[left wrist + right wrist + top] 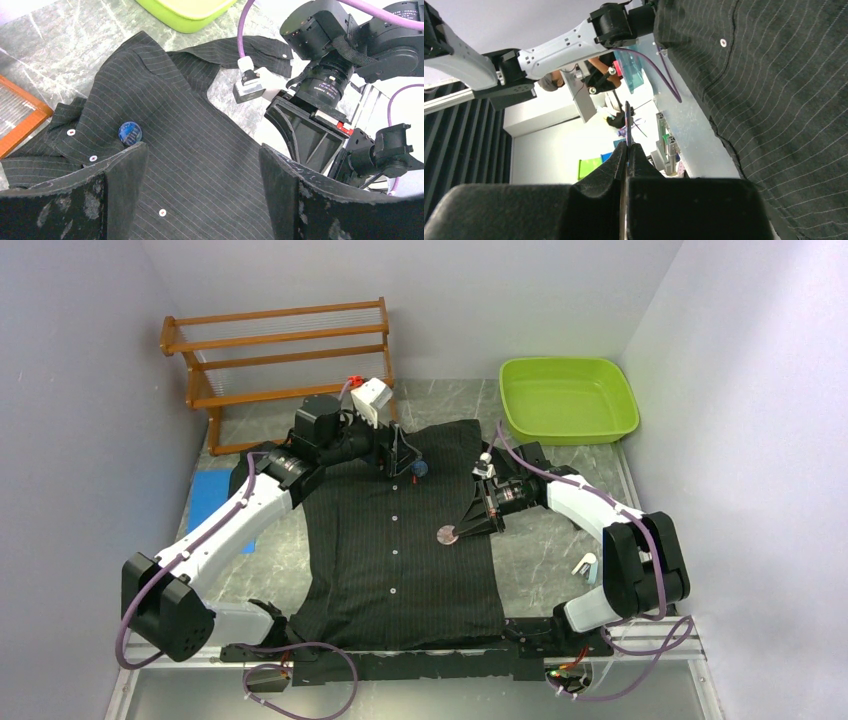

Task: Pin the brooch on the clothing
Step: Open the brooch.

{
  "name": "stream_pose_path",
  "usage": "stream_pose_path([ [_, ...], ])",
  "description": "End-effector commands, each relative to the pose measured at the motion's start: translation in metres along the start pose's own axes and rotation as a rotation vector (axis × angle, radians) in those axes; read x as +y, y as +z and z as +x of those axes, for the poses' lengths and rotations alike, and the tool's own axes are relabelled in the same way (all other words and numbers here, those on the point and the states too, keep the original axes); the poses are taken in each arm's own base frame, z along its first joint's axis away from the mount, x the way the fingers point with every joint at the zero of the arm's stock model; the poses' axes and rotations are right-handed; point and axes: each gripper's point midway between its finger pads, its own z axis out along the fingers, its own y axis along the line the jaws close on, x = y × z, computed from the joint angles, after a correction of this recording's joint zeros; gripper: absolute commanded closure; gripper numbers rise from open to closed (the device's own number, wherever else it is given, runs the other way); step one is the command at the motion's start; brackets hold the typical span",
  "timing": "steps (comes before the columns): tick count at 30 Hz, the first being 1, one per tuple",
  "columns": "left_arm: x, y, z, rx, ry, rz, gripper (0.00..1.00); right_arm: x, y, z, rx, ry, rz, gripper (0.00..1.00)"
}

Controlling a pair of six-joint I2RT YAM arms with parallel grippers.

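One lime-green tub (566, 400) stands on the table (540, 550) beyond the shirt (400, 540).

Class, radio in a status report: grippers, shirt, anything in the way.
Left gripper open over shirt. Right gripper shut on pinkish brooch at shirt front. Blue badge beside collar.

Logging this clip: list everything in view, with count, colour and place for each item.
shirt: one, black with pale pinstripes, spread flat mid-table
blue badge: one, blue, round, on the shirt near the collar
pinkish disc: one, pinkish, over the shirt's right half, at the right gripper's tips
rack: one, brown wood, back left
tub: one, lime green, back right
mat: one, blue, left of the shirt, partly under the left arm
clip: one, white, on the table right of the shirt
table: one, grey marbled
left gripper: open, above the collar area
right gripper: shut on the pinkish disc
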Motion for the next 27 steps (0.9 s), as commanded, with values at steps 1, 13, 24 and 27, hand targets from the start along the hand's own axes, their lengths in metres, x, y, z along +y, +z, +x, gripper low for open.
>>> stream_pose_path([
  [1,-0.005,-0.002,-0.022,-0.045,0.050,0.002,0.15,0.020,-0.005,0.003,0.023,-0.064,-0.070,1.00],
  [13,-0.008,-0.001,-0.020,-0.038,0.068,0.001,0.15,0.041,-0.011,0.018,0.030,-0.068,-0.155,1.00],
  [24,-0.008,0.000,-0.019,-0.033,0.077,-0.012,0.15,0.101,-0.033,0.050,0.012,-0.366,-0.256,1.00],
  [27,-0.008,-0.001,-0.018,-0.033,0.077,-0.019,0.15,0.124,-0.041,0.060,0.004,-0.451,-0.285,1.00],
])
